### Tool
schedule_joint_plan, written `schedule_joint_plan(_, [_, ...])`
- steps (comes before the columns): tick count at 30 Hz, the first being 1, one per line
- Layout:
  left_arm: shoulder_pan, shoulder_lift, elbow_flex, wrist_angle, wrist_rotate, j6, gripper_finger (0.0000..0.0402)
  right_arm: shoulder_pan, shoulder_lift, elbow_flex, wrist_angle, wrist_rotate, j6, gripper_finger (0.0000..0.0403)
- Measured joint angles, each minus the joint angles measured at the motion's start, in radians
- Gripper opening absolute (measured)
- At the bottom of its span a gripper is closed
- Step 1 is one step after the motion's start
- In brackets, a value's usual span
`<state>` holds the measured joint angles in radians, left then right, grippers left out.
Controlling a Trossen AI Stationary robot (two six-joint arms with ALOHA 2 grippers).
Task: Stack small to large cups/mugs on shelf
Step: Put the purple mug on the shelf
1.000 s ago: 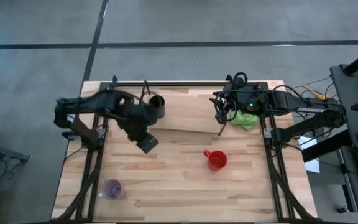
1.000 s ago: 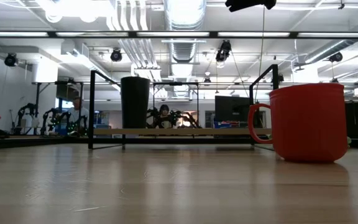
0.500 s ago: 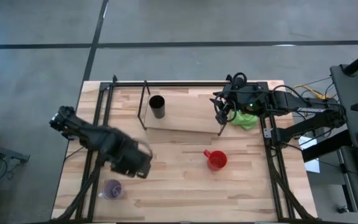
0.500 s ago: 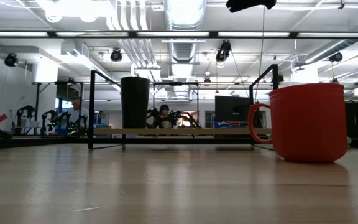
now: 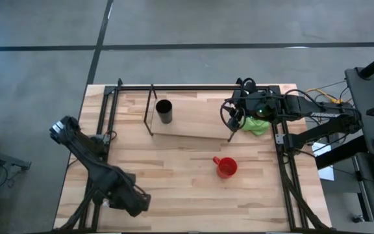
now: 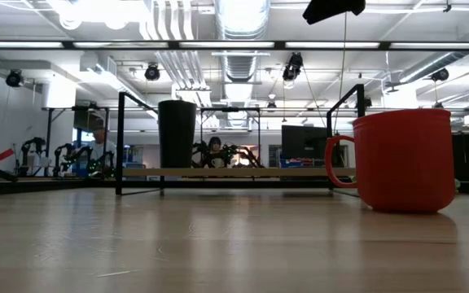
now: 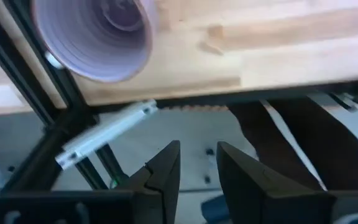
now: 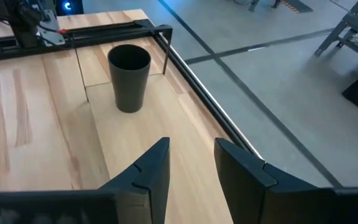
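Observation:
The black tumbler [image 5: 164,110] stands upright on its base at the left end of the shelf's wooden board [image 5: 197,121]; it also shows in the right wrist view [image 8: 129,78]. The red mug [image 5: 226,168] stands on the table in front of the shelf. The pale purple cup [image 7: 98,37] stands at the table's near left corner, hidden under my left arm in the high view. My left gripper [image 7: 197,149] is open and empty, over the table's near edge beside that cup. My right gripper [image 8: 191,146] is open and empty above the shelf's right end.
A bright green cloth [image 5: 260,125] lies at the right, behind my right gripper. Black frame rails [image 5: 102,130] run along both sides of the table. Bare wood lies between the purple cup's corner and the red mug.
My left gripper has swung from in front of the shelf toward the table's near left corner, ending over the purple cup and the near edge. The tumbler stays upright on the shelf.

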<state>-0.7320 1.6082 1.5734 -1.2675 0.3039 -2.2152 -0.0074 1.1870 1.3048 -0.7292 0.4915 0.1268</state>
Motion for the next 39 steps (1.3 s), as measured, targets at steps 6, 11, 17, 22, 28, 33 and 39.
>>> schedule_joint_plan(6, [-0.008,0.009,-0.082,0.004,-0.002,0.002,0.009,0.0,0.0,0.0,0.0,-0.001,-0.015,0.0121])
schedule_joint_plan(11, [-0.008,0.009,-0.141,0.004,-0.016,0.003,0.009,0.0,0.0,0.0,0.0,-0.001,-0.016,0.0121])
schedule_joint_plan(17, [-0.008,0.009,-0.204,0.019,-0.017,0.004,0.009,0.0,0.0,0.0,0.0,-0.001,-0.016,0.0121])
schedule_joint_plan(22, [-0.008,0.009,-0.259,0.097,-0.017,0.005,0.009,0.0,0.0,0.0,0.0,-0.001,-0.016,0.0121])
schedule_joint_plan(28, [-0.008,0.009,-0.311,0.143,-0.017,0.006,0.009,0.0,0.0,0.0,0.001,-0.001,-0.015,0.0121])
schedule_joint_plan(33, [-0.008,0.009,-0.346,0.145,-0.017,0.041,0.009,0.0,0.0,0.0,0.001,-0.001,-0.015,0.0121])
schedule_joint_plan(39, [-0.008,0.009,-0.358,0.146,-0.017,0.056,0.009,0.0,0.0,0.0,0.001,-0.001,-0.015,0.0121])
